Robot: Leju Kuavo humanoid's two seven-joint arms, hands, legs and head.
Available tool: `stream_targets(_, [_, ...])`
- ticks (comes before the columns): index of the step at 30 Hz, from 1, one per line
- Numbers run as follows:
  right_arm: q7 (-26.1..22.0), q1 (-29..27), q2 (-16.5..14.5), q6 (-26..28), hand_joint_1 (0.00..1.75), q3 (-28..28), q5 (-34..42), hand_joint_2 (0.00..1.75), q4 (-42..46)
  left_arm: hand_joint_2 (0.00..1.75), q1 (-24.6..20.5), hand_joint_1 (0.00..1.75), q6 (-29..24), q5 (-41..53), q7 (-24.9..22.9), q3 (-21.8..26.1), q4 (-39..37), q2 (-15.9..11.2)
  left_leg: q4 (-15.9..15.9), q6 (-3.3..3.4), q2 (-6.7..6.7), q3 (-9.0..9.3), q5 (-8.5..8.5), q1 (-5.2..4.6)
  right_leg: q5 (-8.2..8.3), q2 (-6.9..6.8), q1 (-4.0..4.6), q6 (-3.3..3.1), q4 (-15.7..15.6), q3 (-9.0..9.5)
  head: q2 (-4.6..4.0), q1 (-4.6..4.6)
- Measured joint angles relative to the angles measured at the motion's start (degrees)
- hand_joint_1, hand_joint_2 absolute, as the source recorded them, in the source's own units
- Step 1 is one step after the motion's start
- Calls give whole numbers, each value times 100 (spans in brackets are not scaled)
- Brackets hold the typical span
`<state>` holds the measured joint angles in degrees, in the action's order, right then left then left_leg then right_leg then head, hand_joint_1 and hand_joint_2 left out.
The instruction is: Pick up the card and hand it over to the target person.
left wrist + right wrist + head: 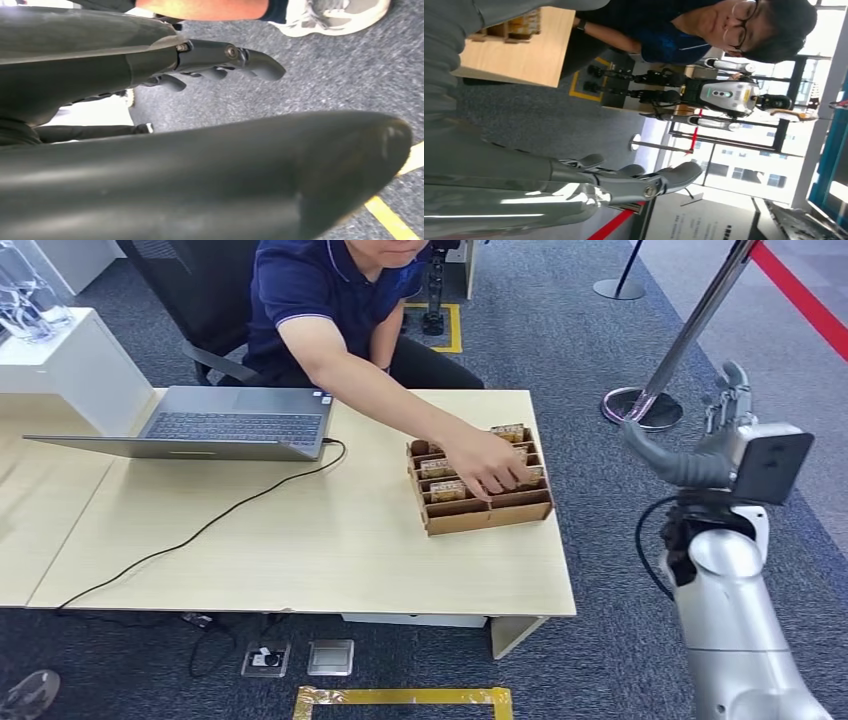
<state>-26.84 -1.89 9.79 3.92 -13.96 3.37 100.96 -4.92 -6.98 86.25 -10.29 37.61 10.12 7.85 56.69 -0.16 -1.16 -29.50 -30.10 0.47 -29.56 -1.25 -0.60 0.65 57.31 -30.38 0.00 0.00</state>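
Card [447, 490] stands slotted in the cardboard organizer [490, 512], well left of the raised right hand [735, 400]; a person's hand [490, 468] sorts there, so the right hand waits with fingers apart, holding nothing; left hand [220, 60] hangs empty, loosely spread.

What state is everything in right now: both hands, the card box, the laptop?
right hand: raised beside the table, fingers apart, holding nothing
left hand: hanging over the carpet, fingers apart, holding nothing
card box: upright on the table, cards standing in its slots
person's hand: reaching into the card box
laptop: lid open, cable plugged in
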Motion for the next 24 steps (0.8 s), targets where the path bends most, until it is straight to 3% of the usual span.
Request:
stream_targets(4, [-585,-1146,-269,-2373,0,-1076,53,175,-195,0,-53,0,57,97,5,-124,10,-33,-7,1,-23,7,-5,4,-9,-23,4,3,-12,11,0,0])
stream_targets(7, [-520,-996,-659,-3342,0,-1865,-362,175,-1435,0,-126,0,56,117,13,-135,22,-39,-10,-1,-14,15,-6,7,-12,-14,6,6,-14,12,0,0])
stream_targets(10, [-633,-287,-701,-4014,0,-2457,-953,175,-3790,0,-112,0,17,38,18,-46,22,-37,-11,-2,26,16,-9,10,-4,25,9,6,-15,8,0,0])
stream_targets(13, [-871,634,-308,-4115,0,-2745,-1349,175,-6774,0,-4,0,-76,-102,34,91,20,-31,-13,1,59,27,-11,15,7,58,14,9,-23,15,0,0])
stream_targets(15, [-518,936,-128,-3926,0,-3019,-1288,175,-8115,0,27,0,-98,-149,39,151,19,-6,-13,1,73,32,-13,15,10,70,14,11,-22,20,0,0])
stream_targets(17, [-107,946,-96,-3647,0,-3200,-1234,175,-8635,0,25,0,-88,-152,34,165,18,17,-9,0,70,33,-14,11,8,68,10,14,-15,18,0,0])
stream_targets(20, [1144,769,-219,-2663,0,-3399,-1274,175,-8897,0,16,0,-66,-119,14,135,17,24,-3,-3,64,30,-15,5,1,64,5,12,-3,9,0,0])
stream_targets(22, [1919,635,-418,-1623,0,-3477,-1397,87,-8956,0,32,0,-61,-94,19,82,22,16,-4,-5,68,30,-17,5,-1,68,5,10,-1,5,0,0])
stream_targets(24, [2213,577,-573,-939,0,-3370,-1611,0,-8956,0,53,0,-61,-84,51,32,29,9,-7,-7,71,32,-17,7,-2,70,6,8,-1,3,0,0])
